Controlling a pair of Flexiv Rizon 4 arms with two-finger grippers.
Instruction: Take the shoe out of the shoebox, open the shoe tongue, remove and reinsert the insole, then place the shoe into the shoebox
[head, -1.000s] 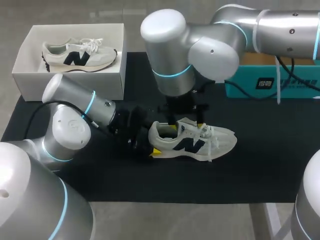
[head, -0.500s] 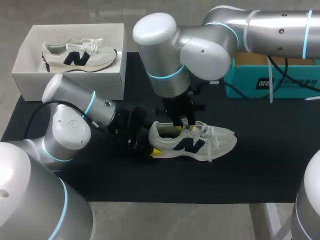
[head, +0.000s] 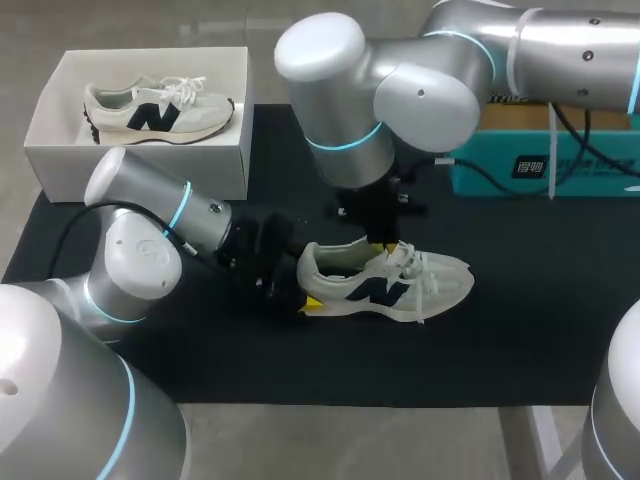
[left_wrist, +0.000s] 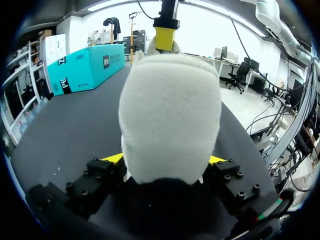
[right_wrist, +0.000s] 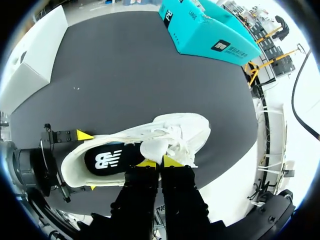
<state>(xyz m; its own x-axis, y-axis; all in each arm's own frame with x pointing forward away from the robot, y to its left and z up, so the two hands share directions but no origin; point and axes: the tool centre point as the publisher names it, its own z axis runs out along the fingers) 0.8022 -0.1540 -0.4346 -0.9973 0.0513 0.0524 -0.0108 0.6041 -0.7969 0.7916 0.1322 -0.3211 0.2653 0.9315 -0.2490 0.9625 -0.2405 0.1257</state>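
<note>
Shoe (head: 385, 283) is out of the shoebox (head: 140, 172), lying on its sole on the desk (head: 520, 320), toe pointed away from the left arm. The heel is clamped between the fingers of the left tool (left_wrist: 165, 161), one yellow tip on each side. Judged purpose: an anchor, so the shoe can't slide or lift when the upper is pulled. The right tool (right_wrist: 160, 162) is set down from above at the throat, its fingers nearly together and pinched on the tongue (right_wrist: 155, 149), just behind the laces. The tongue edge is gathered between the tips, so it reads as a grip and not just contact. The insole (right_wrist: 107, 158) is seated in the shoe and exposed behind the tongue, so the step in hand is taken to be opening the tongue, with insole removal not yet done. A second shoe (head: 155, 108) is left in the shoebox, well apart from the work. A teal box (head: 540, 165) sits at the far right, clear of both arms.
</note>
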